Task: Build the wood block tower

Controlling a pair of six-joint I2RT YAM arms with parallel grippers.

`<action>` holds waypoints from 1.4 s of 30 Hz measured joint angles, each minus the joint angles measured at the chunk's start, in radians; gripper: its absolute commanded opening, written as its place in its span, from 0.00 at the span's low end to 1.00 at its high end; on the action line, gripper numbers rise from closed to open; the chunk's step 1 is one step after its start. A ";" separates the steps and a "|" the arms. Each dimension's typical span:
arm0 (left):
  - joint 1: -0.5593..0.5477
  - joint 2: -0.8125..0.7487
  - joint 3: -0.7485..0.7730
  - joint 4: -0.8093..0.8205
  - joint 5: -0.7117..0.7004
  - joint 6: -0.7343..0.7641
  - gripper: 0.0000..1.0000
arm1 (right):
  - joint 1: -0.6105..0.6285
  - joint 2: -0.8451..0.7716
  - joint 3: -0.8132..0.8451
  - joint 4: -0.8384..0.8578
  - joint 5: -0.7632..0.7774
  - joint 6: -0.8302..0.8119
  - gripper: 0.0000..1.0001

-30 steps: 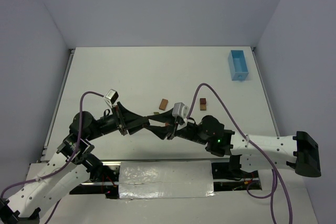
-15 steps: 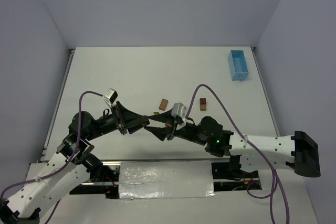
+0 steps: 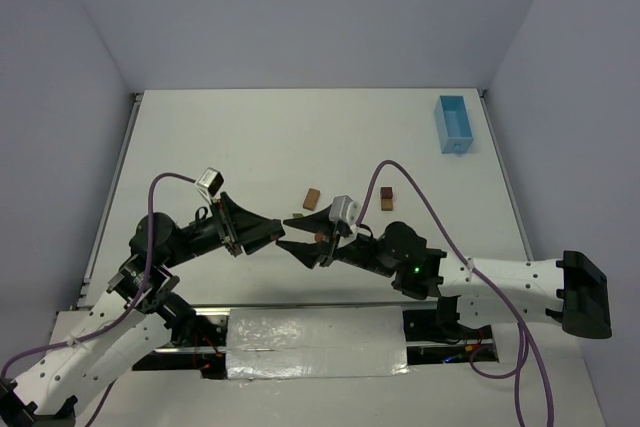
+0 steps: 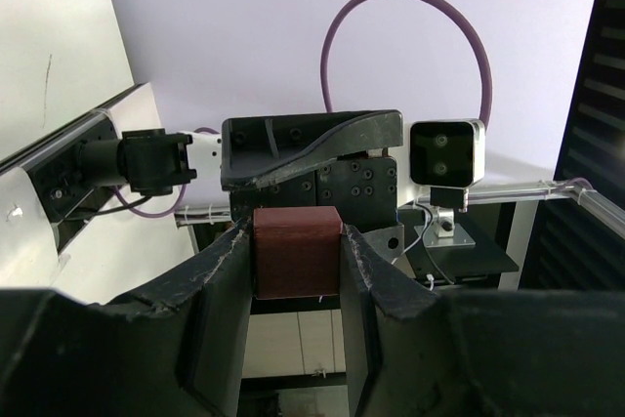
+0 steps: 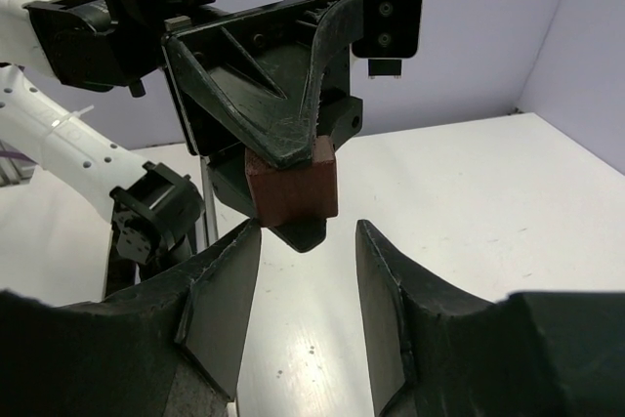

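My left gripper is shut on a dark brown wood block, held above the table; in the top view the gripper points right. My right gripper is open and empty, its jaws just short of that block, facing the left gripper. In the top view the right gripper sits tip to tip with the left, a small gap between them. On the table lie an orange-brown block, a small dark block and brown blocks. No stacked tower shows.
A light blue tray stands at the far right of the white table. Purple cables loop over both arms. The table's near edge carries a foil-covered strip.
The two grippers were already tip to tip a second ago. They have hardly moved since, the block staying in the left gripper and the right jaws standing open.
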 measured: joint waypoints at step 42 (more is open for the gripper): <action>0.000 -0.007 0.000 0.007 0.001 -0.017 0.00 | -0.003 0.013 0.049 -0.008 -0.037 -0.023 0.46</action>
